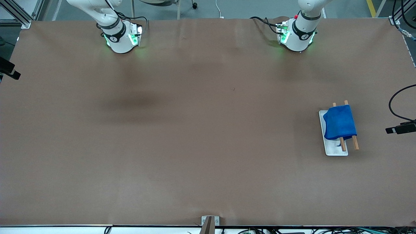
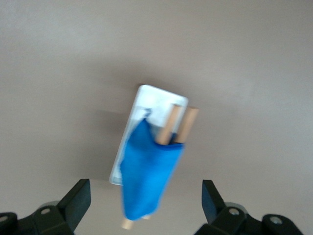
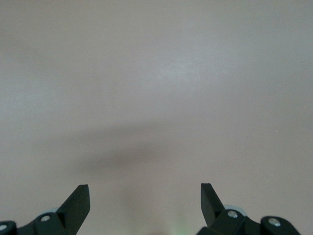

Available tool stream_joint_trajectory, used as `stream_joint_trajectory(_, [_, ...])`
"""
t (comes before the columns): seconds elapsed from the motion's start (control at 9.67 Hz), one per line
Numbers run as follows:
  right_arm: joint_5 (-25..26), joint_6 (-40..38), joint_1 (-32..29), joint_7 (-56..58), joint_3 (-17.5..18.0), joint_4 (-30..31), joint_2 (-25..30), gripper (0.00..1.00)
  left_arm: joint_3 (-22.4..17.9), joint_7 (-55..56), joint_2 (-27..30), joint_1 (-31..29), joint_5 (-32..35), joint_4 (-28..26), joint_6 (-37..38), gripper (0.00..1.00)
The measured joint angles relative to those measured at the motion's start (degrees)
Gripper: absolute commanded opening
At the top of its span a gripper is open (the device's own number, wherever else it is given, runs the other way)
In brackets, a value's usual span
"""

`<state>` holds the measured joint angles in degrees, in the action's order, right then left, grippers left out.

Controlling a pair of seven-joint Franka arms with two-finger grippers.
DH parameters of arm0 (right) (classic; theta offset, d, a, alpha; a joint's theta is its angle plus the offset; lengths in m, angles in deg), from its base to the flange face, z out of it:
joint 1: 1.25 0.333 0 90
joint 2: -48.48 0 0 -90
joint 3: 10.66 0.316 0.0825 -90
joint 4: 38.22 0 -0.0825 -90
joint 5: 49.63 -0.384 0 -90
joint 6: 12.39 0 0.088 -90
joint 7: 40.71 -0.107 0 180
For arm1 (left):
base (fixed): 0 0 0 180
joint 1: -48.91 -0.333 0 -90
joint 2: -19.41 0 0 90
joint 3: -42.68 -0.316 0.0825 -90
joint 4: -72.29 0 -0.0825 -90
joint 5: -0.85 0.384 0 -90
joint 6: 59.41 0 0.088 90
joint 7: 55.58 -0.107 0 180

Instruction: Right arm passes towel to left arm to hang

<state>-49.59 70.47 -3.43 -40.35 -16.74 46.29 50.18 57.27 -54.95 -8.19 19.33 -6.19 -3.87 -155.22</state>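
The blue towel hangs draped over two wooden rods of a rack with a white base, toward the left arm's end of the table. In the left wrist view, my left gripper is open, high over the towel, the rods and the white base, touching none of them. My right gripper is open over bare brown table and holds nothing. The front view shows only the left arm's base, the right arm's base and my left gripper, not my right gripper.
My left gripper juts in at the table edge close to the rack. A black camera sits at the right arm's end. A small metal bracket stands at the table's edge nearest the front camera.
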Motion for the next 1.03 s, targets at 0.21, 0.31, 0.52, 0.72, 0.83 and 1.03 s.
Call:
stream_joint_trajectory(0.21, [0.05, -0.06, -0.05, 0.0, 0.05, -0.02, 0.0, 1.0, 2.53, 4.91, 4.96, 3.03, 0.65, -0.02, 1.36, 1.0])
stream_joint_trajectory(0.31, [0.07, -0.09, -0.06, 0.0, 0.03, -0.03, 0.0, 1.0, 4.49, 6.11, 6.91, 3.39, 2.13, -0.04, 2.53, 1.0])
stream_joint_trajectory(0.52, [0.11, -0.11, -0.07, 0.0, -0.03, -0.03, 0.0, 1.0, 9.19, 8.85, 10.28, 4.06, 4.27, -0.01, 2.81, 1.0])
stream_joint_trajectory(0.72, [0.12, -0.14, -0.08, 0.0, -0.07, -0.03, 0.0, 1.0, 14.07, 9.66, 13.17, 4.44, 7.71, -0.05, 2.89, 1.0])
stream_joint_trajectory(0.83, [0.12, -0.17, -0.08, 0.0, -0.09, -0.03, 0.0, 1.0, 15.82, 9.66, 14.43, 4.55, 8.76, -0.06, 3.06, 1.0])
stream_joint_trajectory(1.03, [0.12, -0.22, -0.08, 0.0, -0.13, -0.03, 0.0, 1.0, 12.84, 9.43, 18.57, 8.01, 8.9, -0.77, 5.23, 1.0])
